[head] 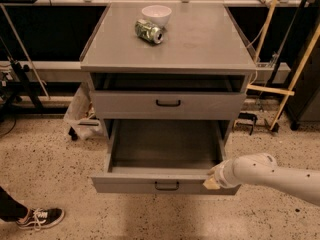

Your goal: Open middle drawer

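Observation:
The middle drawer is pulled far out of the grey cabinet. Its empty grey inside shows, and its small black handle sits at the centre of the front. My gripper is at the right end of that front, by the drawer's front right corner. The white arm comes in from the right edge of the camera view. Above the open drawer, a shut drawer with its own black handle sits under a dark gap below the cabinet top.
On the cabinet top stand a white bowl and a green can lying on its side. A person's black sneaker is at the lower left on the speckled floor. Wooden poles lean at the right, and a bag lies left of the cabinet.

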Tool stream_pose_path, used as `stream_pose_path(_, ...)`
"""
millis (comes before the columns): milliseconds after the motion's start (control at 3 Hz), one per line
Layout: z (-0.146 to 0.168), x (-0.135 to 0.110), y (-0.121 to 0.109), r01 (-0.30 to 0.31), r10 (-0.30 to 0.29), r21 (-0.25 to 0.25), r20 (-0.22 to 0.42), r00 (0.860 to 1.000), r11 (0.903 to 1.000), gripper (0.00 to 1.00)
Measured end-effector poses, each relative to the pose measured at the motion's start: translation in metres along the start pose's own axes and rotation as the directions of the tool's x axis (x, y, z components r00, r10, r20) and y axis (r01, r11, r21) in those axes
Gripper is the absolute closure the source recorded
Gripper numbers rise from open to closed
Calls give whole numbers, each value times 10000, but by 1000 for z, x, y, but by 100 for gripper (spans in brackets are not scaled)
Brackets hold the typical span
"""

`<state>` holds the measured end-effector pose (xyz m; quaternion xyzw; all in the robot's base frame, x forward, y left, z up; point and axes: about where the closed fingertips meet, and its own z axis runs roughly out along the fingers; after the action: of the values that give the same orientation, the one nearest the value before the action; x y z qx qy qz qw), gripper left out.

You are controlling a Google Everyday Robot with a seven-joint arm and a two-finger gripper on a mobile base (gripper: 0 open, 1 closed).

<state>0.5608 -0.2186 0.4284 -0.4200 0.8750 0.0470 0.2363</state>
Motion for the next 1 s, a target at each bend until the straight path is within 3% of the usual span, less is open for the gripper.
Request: stream_pose_path(1000,-4,9,9,-193,192,55,126,9997,9998,100)
